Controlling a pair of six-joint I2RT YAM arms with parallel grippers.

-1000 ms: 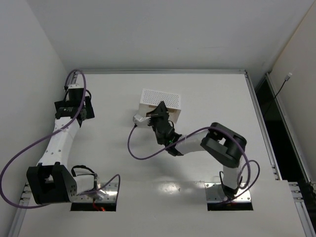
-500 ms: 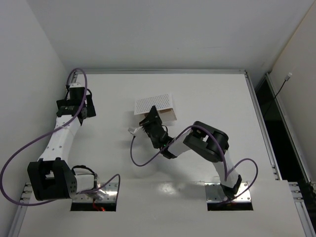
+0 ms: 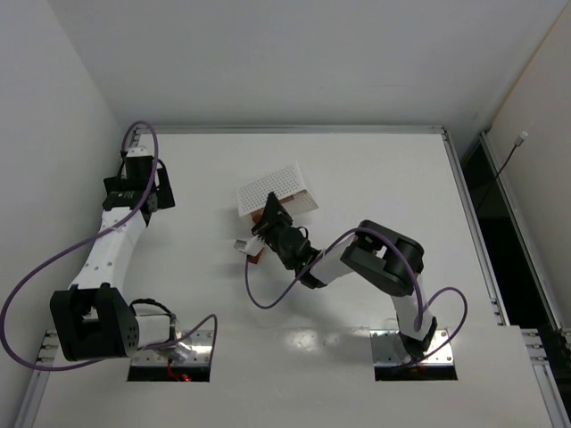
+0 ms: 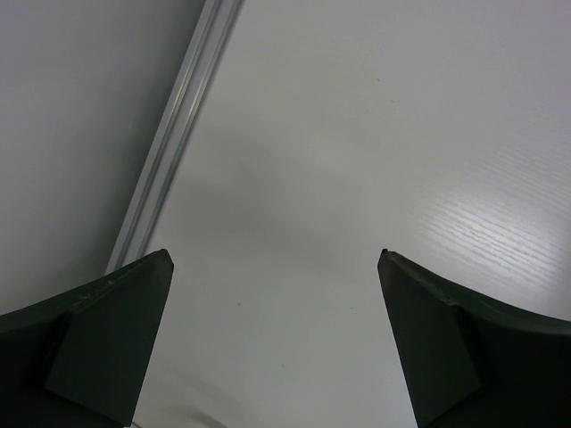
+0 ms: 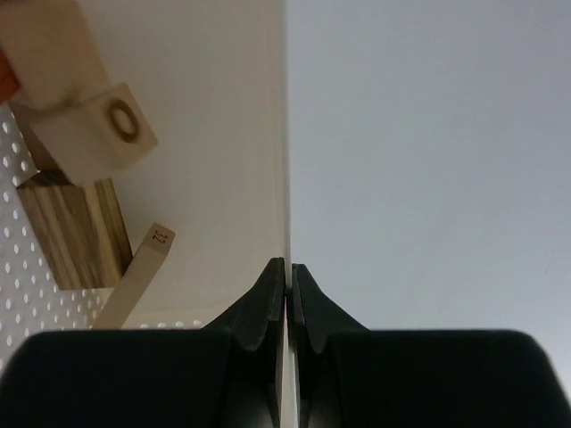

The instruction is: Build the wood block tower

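Observation:
My right gripper is shut on the thin side wall of the white perforated box, which hangs tilted near the table's middle. Inside it, the right wrist view shows wood blocks: a pale cube with a ring mark, a dark-grained block and a thin pale stick. From above, a reddish-orange piece is just below the box's low end, beside the right gripper. No tower is in view. My left gripper is open over bare table, far left.
A metal rail runs along the table's left edge, close to the left gripper. A purple cable loops from the right wrist camera and over the right arm. The grey wall rises just left of the rail.
The right arm has swung the white box left and toward the near side and tipped it; a small piece now shows below its low end. The left arm has hardly moved.

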